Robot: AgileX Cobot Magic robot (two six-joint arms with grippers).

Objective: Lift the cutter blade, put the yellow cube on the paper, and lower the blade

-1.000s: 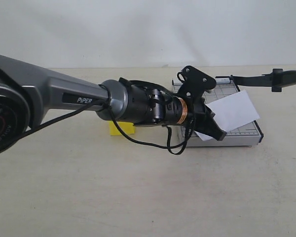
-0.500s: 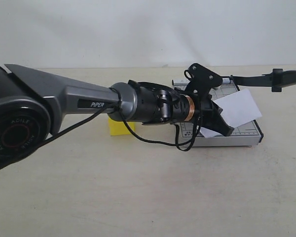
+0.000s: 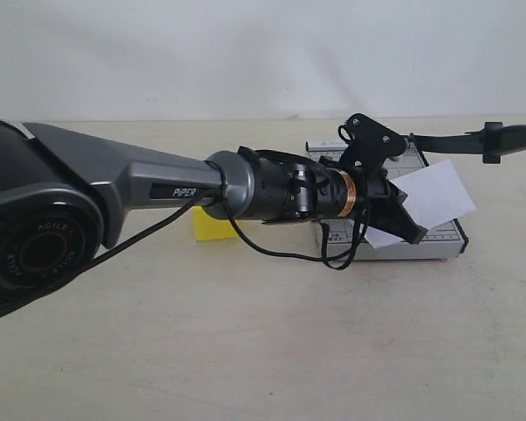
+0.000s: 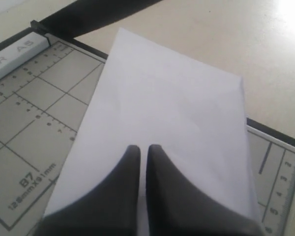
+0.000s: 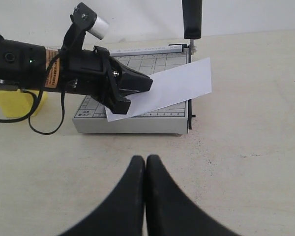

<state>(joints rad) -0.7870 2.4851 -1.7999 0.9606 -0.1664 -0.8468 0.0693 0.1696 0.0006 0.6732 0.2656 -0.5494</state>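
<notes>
A: So, how is the left arm (image 3: 158,180) posed?
B: Stretched almost level across the desk (image 3: 245,351), wrist over the cutter base (image 3: 438,244), the left tool (image 3: 412,232) shut on nothing, its tips on top of the paper (image 3: 434,197).
A: And the paper, relative to that tool?
B: It slants across the grey grid, and its far end pokes out past the side where the cutter blade (image 3: 473,140) stands raised.
A: The yellow cube (image 3: 212,228)?
B: On the desk behind the forearm, well apart from the base.
A: Right tool (image 5: 145,160)?
B: Pinched shut on nothing, hovering over the desk in front of the cutter
</notes>
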